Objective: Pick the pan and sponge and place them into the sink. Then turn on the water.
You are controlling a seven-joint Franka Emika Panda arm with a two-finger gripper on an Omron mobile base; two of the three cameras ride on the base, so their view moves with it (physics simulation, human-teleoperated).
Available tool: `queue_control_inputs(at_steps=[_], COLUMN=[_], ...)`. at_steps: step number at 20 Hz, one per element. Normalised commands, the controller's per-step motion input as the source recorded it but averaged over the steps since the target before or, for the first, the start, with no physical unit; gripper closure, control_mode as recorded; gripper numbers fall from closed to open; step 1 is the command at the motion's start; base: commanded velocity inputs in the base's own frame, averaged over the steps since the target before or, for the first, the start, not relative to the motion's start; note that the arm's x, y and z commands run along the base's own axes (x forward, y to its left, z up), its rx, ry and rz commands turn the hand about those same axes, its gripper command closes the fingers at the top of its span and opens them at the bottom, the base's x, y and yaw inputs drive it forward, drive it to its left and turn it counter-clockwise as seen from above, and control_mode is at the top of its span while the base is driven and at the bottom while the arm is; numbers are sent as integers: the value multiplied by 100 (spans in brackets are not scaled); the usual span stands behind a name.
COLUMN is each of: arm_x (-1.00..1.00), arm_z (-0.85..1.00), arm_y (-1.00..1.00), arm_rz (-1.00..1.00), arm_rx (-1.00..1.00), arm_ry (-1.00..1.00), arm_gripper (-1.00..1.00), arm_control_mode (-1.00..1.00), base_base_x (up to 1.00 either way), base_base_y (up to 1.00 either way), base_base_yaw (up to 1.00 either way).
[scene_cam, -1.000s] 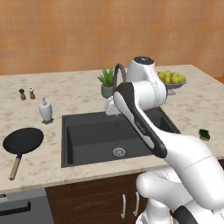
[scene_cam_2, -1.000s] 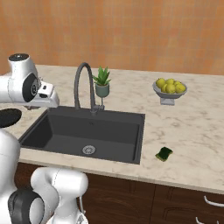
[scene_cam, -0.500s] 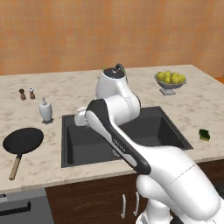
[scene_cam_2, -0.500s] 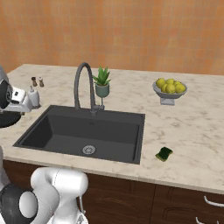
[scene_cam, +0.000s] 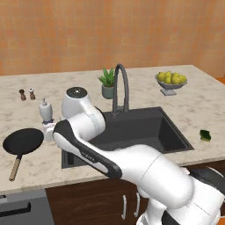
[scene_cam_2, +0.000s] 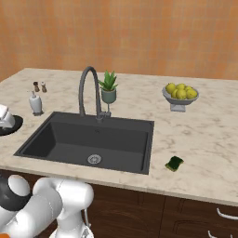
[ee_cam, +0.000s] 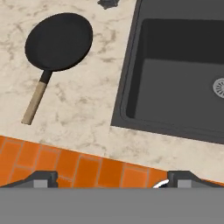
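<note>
Because the pan (ee_cam: 59, 36) lay untouched on the counter (ee_cam: 87, 109) left of the sink (ee_cam: 131, 105), the gripper (ee_cam: 111, 179) hung above with fingers spread wide, apparently lining up a grasp.

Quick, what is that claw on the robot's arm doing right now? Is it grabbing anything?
Gripper: open, jaws spread wide, holding nothing. It hovers above the counter, with the pan ahead of it and untouched.
</note>
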Motion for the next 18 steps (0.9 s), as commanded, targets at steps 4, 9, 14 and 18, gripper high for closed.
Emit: queue_control_inputs(at_steps=[4, 9, 14, 18], arm_x=[30, 27, 41, 32], arm_z=[-29, -7, -37, -42], arm_y=[46, 94, 98, 90], arm_rz=[-4, 2, 6, 4], arm_rx=[0, 0, 0, -3], arm_ry=[1, 12, 10, 4], arm_gripper=[-100, -100, -100, -100], arm_control_mode=[-100, -100, -100, -100], base_base_x=[0, 0, 0, 0], base_base_y=[0, 0, 0, 0], base_base_yaw=[0, 0, 0, 0])
